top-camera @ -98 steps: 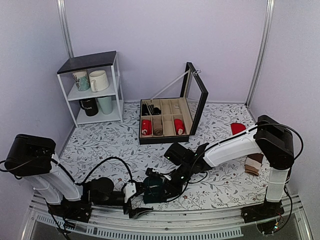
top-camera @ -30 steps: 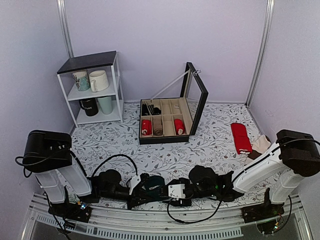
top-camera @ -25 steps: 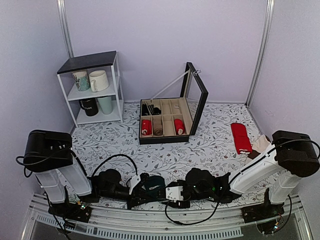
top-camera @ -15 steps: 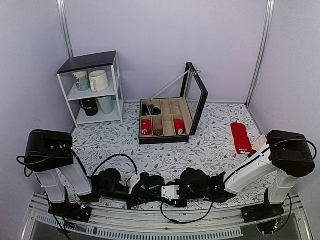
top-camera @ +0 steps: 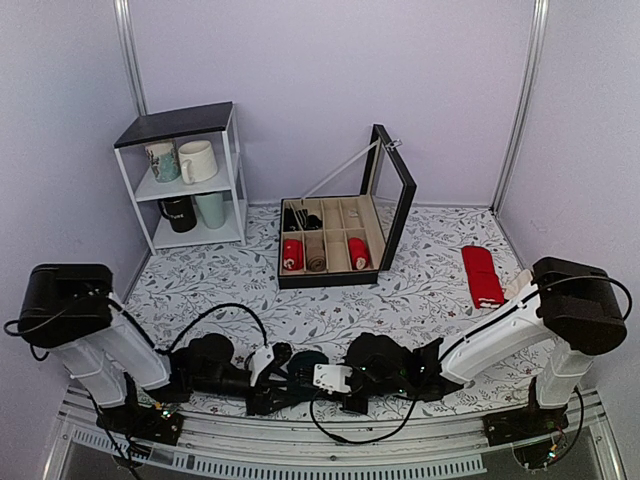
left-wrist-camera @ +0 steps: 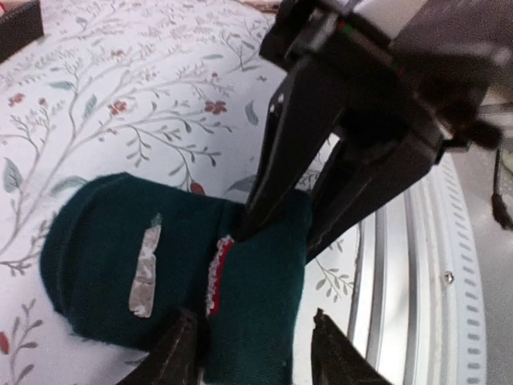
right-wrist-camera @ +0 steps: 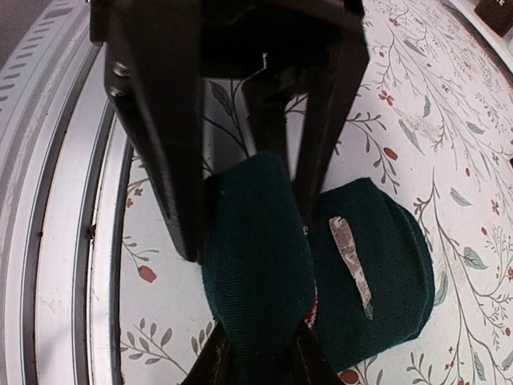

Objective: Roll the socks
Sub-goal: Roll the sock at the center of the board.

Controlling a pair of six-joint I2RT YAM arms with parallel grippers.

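The dark teal socks [top-camera: 308, 362] lie as a thick roll near the table's front edge, with a loose cuff flap folded over one side. They show in the left wrist view [left-wrist-camera: 120, 265] and the right wrist view [right-wrist-camera: 377, 265]. My right gripper [top-camera: 328, 380] [right-wrist-camera: 260, 365] is shut on the cuff flap [right-wrist-camera: 252, 241]. My left gripper [top-camera: 272, 385] [left-wrist-camera: 256, 361] faces it from the other side. Its jaws are open and straddle the same flap [left-wrist-camera: 260, 305]; one finger touches the fabric, and a small gap shows at the other.
The metal front rail [top-camera: 300, 462] runs just in front of both grippers. An open black box [top-camera: 385, 215] with red and beige rolls stands mid-table. A white shelf [top-camera: 235, 170] with mugs is back left. Red socks [top-camera: 482, 275] and beige-brown socks [top-camera: 515, 290] lie right.
My right gripper has stayed at the socks and grips the cuff flap. My left arm's upper links have shifted left; its gripper stays at the socks.
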